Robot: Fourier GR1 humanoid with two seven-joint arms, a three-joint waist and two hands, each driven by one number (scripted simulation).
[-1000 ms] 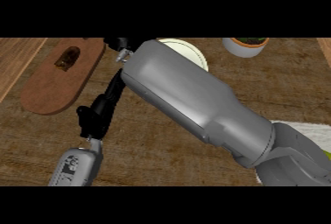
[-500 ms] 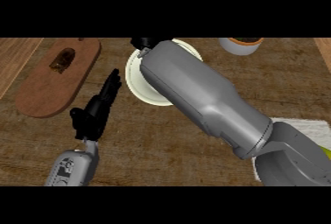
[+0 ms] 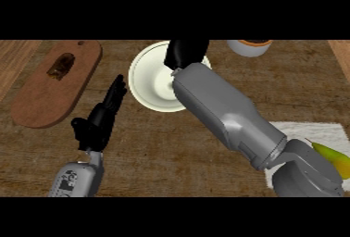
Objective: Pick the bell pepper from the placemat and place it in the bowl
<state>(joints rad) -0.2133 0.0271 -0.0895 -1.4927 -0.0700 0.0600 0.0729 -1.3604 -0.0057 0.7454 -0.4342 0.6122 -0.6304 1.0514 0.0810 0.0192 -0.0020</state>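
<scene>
— Where's the bell pepper (image 3: 333,157)?
— Lying on the white placemat (image 3: 308,132), well right of the bowl (image 3: 152,76). My right hand (image 3: 184,52) hangs over the bowl; I can't tell its fingers.
— Your left hand (image 3: 103,115)?
— Left of the bowl, fingers straight, farther off.

There is just one view — from the robot's head, looking steeply down at the brown worktop (image 3: 205,162). It sits close, so the two forearms fill much of it, coming up from the lower edge. The white bowl (image 3: 147,78) lies near the top, a little left of the middle.
</scene>
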